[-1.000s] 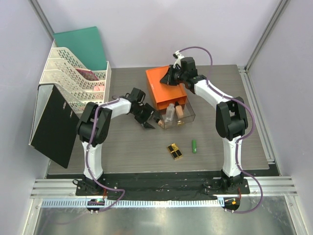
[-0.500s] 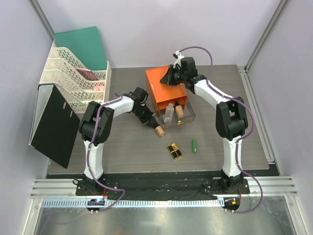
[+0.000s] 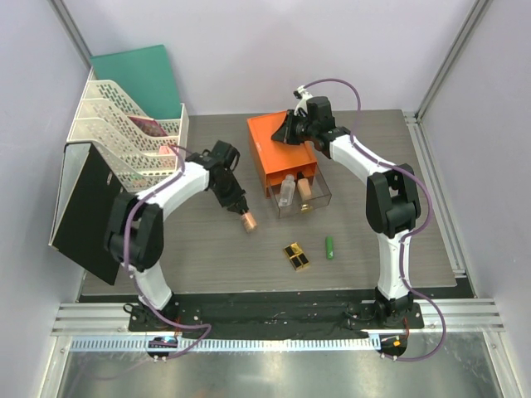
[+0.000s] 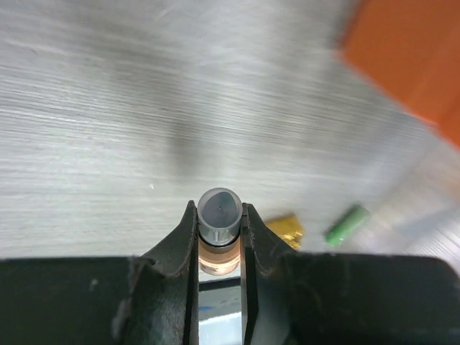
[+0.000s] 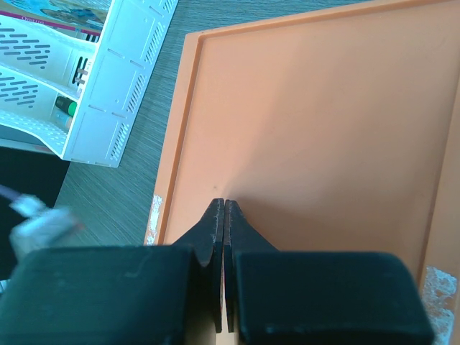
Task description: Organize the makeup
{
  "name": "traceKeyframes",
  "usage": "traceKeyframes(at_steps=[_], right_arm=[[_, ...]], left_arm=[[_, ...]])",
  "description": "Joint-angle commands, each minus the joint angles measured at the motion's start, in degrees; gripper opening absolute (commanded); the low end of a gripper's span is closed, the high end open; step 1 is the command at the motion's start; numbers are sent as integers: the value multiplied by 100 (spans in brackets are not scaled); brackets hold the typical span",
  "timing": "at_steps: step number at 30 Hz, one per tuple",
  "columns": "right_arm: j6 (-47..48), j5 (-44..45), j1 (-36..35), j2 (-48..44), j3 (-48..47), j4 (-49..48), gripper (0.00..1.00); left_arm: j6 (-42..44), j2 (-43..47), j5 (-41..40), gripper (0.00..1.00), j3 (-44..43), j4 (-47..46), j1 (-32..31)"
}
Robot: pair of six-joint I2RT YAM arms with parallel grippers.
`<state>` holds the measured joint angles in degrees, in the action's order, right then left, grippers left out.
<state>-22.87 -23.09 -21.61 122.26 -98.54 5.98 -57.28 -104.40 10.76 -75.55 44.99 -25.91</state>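
Peach-filled and clear, a small bottle with a dark round cap is being gripped by the left gripper. The jaws are being pressed against the two sides of the cap. The bottle is being held over the grey wood-grain tabletop, to the left of the drawer box and apart from it. Whether its base is touching the surface cannot be told. Nearer the arm bases, a pair of black-and-gold lipstick cases is being left lying on the table. A small green tube is lying just to their right, apart from them. Both are also being caught, blurred, in the left wrist view beyond the held bottle. Behind them, a clear plastic drawer is being kept pulled out of the front of an orange rectangular box. Inside the drawer a clear bottle and a peach-filled one are being kept side by side. The right gripper is being held over the flat orange top of the box, its jaws clenched together with nothing between them. At the far left a white perforated file tray, a black board and a green folder are being kept well apart from the makeup.
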Motion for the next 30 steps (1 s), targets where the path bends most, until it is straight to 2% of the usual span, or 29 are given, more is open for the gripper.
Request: traceKeyframes(at_steps=[1,5,9,18,24,26,30], right_arm=[[336,463,-89,975,599,2311,1],[319,455,-81,984,608,2303,1],[319,446,-81,976,626,2303,1],[327,455,-89,949,661,2303,1],[327,455,-89,940,661,2303,1],[336,455,-89,949,661,2311,1],[336,455,-89,932,687,2303,1]], left_arm=[[393,999,-540,0,-504,-69,42],[454,1422,-217,0,-636,-1086,77],[585,1063,391,0,-1145,-1510,25],[928,-132,681,0,-2761,-1380,-431],[1552,-704,348,0,-3614,-624,-862],[1693,-889,181,0,-3721,-431,-1047],[1615,-1091,338,1,-3765,-526,-1197]])
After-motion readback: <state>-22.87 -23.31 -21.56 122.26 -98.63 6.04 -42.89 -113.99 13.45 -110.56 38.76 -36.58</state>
